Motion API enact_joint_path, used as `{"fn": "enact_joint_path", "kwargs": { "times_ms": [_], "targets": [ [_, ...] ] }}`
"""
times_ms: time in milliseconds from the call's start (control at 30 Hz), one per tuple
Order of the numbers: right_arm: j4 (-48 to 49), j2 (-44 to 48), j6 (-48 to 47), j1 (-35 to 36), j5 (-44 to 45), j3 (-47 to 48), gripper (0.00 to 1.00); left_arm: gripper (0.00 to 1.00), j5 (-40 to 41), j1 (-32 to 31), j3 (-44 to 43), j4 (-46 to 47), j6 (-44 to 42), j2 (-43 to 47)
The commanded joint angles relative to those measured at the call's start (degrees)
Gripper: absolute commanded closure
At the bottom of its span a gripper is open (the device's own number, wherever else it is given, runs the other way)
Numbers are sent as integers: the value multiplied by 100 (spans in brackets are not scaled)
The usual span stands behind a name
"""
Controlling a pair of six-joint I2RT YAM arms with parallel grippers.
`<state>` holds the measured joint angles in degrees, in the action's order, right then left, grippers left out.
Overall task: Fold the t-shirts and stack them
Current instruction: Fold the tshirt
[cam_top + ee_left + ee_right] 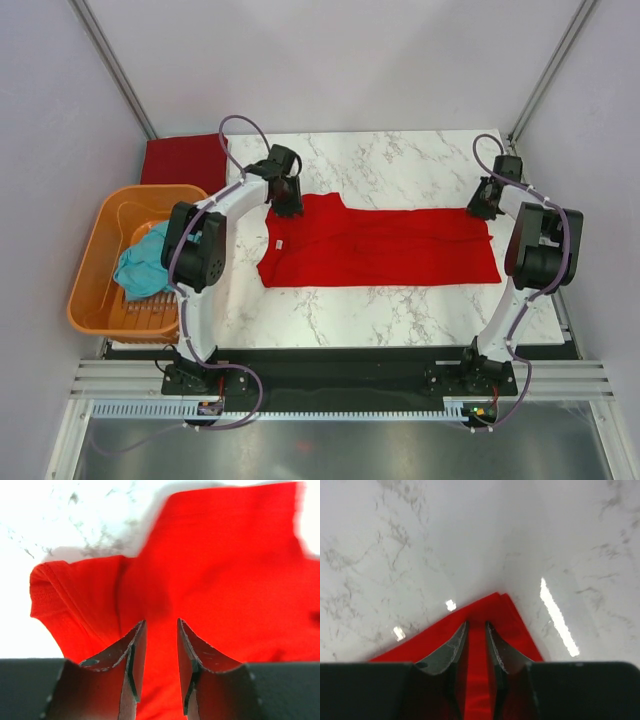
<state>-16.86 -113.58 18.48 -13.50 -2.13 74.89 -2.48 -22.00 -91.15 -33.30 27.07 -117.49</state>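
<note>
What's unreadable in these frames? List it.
- Left tool, left wrist view: grip on the red shirt unclear; fingers cover the contact.
- Right tool, right wrist view: same, at a shirt corner.
- Teal shirt, top view: partly behind the left arm.
- Neck label, top view: too small to read.

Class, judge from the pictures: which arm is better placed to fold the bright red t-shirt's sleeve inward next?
Left, probably. The left gripper sits at the sleeve at the collar end of the bright red t-shirt; the right gripper is at the opposite hem corner.
</note>
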Motion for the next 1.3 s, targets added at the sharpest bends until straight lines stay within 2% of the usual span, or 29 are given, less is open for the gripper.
{"fn": "enact_joint_path", "kwargs": {
  "times_ms": [0, 67, 267, 467, 567, 767, 867, 933, 967, 1100, 1267],
  "targets": [
    [183, -208, 208, -30, 895, 219, 73, 62, 563, -6, -52, -63, 377, -256],
    [218, -182, 305, -39, 1170, 158, 73, 62, 905, 3, -69, -71, 387, -379],
    [438, 73, 613, -48, 1759, -299, 73, 62, 1030, 99, -34, -89, 527, -520],
    [447, 90, 745, -39, 1998, -327, 74, 62, 846, 91, -69, -89, 607, -503],
    [473, 187, 648, -48, 1569, -195, 73, 62, 688, 91, -280, -89, 423, -363],
    [342, 819, 201, 101, 514, 69, 69, 55, 310, 91, -456, -89, 150, 674],
    [236, 1004, -89, 390, -487, 165, 66, 54, -234, 91, -316, -89, -8, 1096],
    [227, 952, -186, 575, -1643, 227, 62, 54, -663, 91, -106, -80, -96, 1394],
    [201, 908, -256, 698, -1894, 315, 61, 55, -779, 91, -26, -80, -175, 1509],
    [157, 645, -608, 1671, -2089, 596, 56, 55, -1184, 161, 501, -80, -237, 2062],
    [341, -163, -706, 2403, -2388, 1376, 48, 55, -1755, 467, 1292, -71, -247, 2731]
  ]
}}
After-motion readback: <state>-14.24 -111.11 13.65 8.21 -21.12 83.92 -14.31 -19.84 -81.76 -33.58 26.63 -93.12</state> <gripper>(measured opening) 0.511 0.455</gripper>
